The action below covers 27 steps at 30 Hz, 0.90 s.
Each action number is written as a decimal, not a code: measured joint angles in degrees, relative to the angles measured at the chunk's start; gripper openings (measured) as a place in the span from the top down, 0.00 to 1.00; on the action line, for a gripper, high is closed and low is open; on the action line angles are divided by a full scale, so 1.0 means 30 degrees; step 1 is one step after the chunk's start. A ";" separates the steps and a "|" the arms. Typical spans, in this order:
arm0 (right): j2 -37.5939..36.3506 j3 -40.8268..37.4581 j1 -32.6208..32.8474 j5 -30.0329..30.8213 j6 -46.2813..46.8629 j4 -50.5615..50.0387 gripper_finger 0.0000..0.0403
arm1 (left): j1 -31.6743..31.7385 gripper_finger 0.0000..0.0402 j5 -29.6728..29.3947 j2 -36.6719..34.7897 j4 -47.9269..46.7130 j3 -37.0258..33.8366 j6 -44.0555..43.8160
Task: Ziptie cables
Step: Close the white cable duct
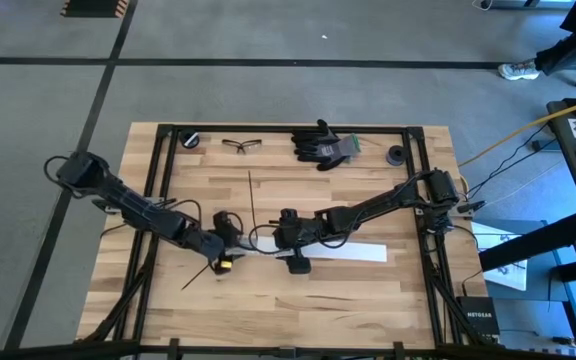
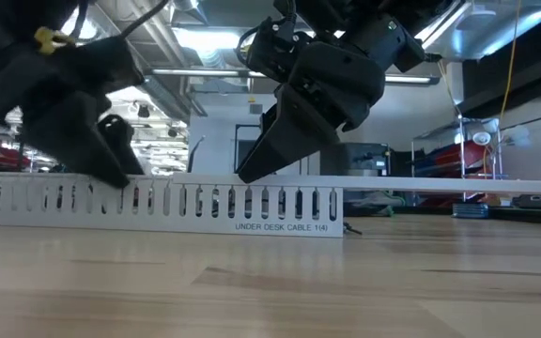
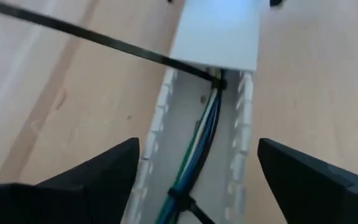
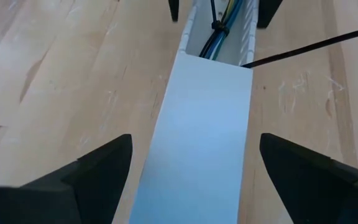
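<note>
Currently both grippers hover over the white slotted rail (image 3: 238, 143) mid-table, facing each other along it. Left gripper (image 3: 194, 171) has jaws spread wide, gripping nothing; right gripper (image 4: 194, 168) likewise spread, over the rail's flat white cover (image 4: 197, 137). Cables (image 3: 197, 143) lie inside the rail channel, bundled by a black ziptie (image 3: 219, 79) whose long tail (image 3: 92, 38) sticks out sideways over the table (image 3: 55, 124).
</note>
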 joint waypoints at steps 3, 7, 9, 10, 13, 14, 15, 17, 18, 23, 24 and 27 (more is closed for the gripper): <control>-0.0005 0.0000 0.0000 0.0000 -0.0028 -0.0003 0.16 | 0.0370 0.22 0.0066 0.0570 0.0706 0.0000 0.1766; 0.0001 0.0000 0.0000 0.0000 -0.0028 0.0000 0.16 | 0.0861 0.22 0.0813 0.1074 0.2069 0.0000 0.2677; 0.0002 0.0000 0.0000 0.0000 -0.0028 0.0036 0.16 | 0.1023 0.22 0.1371 0.1579 0.2756 0.0000 0.2723; -0.0001 0.0000 0.0000 0.0000 -0.0032 0.0037 0.16 | 0.1054 0.22 0.1573 0.1906 0.3175 0.0000 0.2719; -0.0005 0.0000 0.0000 0.0000 -0.0030 0.0082 0.16 | 0.1061 0.22 0.1695 0.2887 0.4427 0.0000 0.2851; -0.0002 0.0000 0.0000 0.0000 -0.0028 0.0139 0.16 | 0.1061 0.22 0.1669 0.3151 0.4928 -0.0014 0.2869; -0.0005 0.0000 0.0000 0.0000 -0.0028 0.0164 0.16 | 0.1061 0.23 0.1603 0.3347 0.5500 -0.0015 0.2810; -0.0005 0.0000 0.0000 0.0000 0.0128 0.0204 0.16 | 0.1061 0.25 0.1503 0.3717 0.6491 -0.0015 0.2828; -0.0005 0.0000 0.0000 0.0000 0.0251 0.0204 0.16 | 0.1061 0.27 0.1463 0.3859 0.6717 -0.0015 0.2828; -0.0005 0.0000 0.0029 0.0000 0.1042 0.0109 0.16 | 0.1061 0.39 0.1405 0.4605 0.6955 -0.0009 0.2633; -0.0007 0.0000 0.0031 0.0000 0.1103 0.0037 0.16 | 0.1061 0.41 0.1406 0.4705 0.7149 -0.0007 0.2617; -0.0363 -0.0007 0.0162 0.0217 0.1374 -0.0745 0.16 | 0.1061 0.46 0.1389 0.4832 0.7422 0.0007 0.2653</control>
